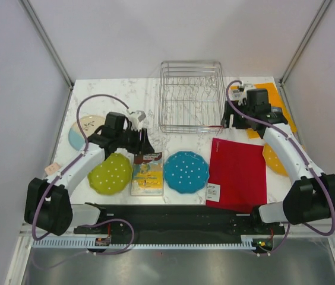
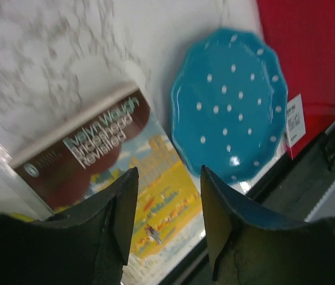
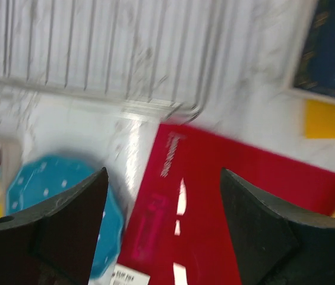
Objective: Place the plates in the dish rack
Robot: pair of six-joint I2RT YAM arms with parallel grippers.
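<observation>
Left gripper [image 2: 169,175] is right up at the lens, jaws roughly half apart with nothing between them, hanging over the book [image 2: 96,142]. Teal plate [image 2: 230,107] lies flat on the table, ahead and to the right of those jaws, between the book and the red folder [image 1: 237,172]. It's round, so there's no long axis to line up with, only a rim to get under. Green plate [image 1: 110,174] sits flat on the book's other side, tucked by the left forearm. Cream plate [image 1: 87,127] is further out to the left.

Over on the right, the orange plate [image 1: 272,159] peeks out beside the right forearm, partly hidden. Right gripper [image 3: 163,178] is spread wide and empty, hovering near the rack [image 1: 191,62] at its near right corner.

All 4 plates are on the table and none is in the rack, so loading hasn't begun. My call: the left arm is slightly nearer the teal plate, and it needs a short swing to its right.
</observation>
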